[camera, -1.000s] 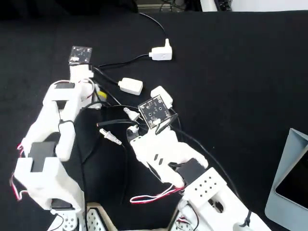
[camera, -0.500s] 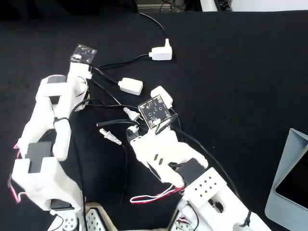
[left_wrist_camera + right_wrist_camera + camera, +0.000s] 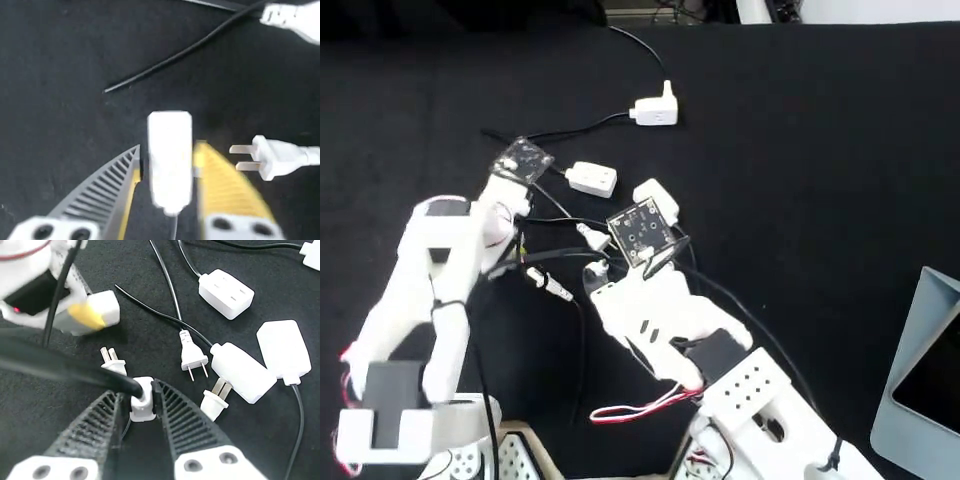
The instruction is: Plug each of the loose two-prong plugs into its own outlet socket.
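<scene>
White socket [image 3: 169, 167] in left claw [image 3: 169, 147]

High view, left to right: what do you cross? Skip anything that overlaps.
left arm → white outlet block → white adapter on the far cord → grey stand at the right edge

High cam is fixed, looking down over the black table [image 3: 820, 150] from behind both arm bases. Wrist cams ride close, looking along their own jaws: left over the outlet block [image 3: 169, 150], right over a plug [image 3: 141, 407]. I see that outlet block [image 3: 106, 307] in the right wrist view too.
</scene>
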Tool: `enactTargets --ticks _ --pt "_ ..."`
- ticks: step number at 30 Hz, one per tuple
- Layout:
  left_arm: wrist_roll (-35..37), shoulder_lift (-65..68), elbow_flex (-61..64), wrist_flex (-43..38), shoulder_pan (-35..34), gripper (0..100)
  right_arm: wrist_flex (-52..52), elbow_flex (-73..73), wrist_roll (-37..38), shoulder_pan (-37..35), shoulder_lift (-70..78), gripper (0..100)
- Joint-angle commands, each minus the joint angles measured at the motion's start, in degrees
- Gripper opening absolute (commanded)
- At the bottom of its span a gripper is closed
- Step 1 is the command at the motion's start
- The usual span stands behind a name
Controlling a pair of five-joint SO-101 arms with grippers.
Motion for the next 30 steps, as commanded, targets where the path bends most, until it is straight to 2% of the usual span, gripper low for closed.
enactTargets --ticks 1,10,13,18,23,30 --pt "5.7 -8.4 3.1 -2.9 -1.2 32 -0.4 -1.2 0.2 0.9 -0.2 1.1" --pt "6.2 -22.8 3.8 -3.4 -6.6 26 -0.4 -1.1 0.4 0.9 -0.2 1.1" --pt "6.2 -20.7 2.6 -4.3 -9.5 26 -0.4 -1.1 0.4 0.9 -0.2 1.1" --pt "5.9 -9.5 2.4 -12.8 -13.8 26 -0.4 -1.1 0.3 0.9 -0.2 1.1" --pt "5.8 -2.0 0.7 -10.6 -12.5 26 -0.4 -1.1 0.3 0.9 -0.2 1.1" --pt "6.2 -10.1 2.6 0.3 -4.2 26 -0.4 -1.1 0.4 0.9 -0.2 1.1"
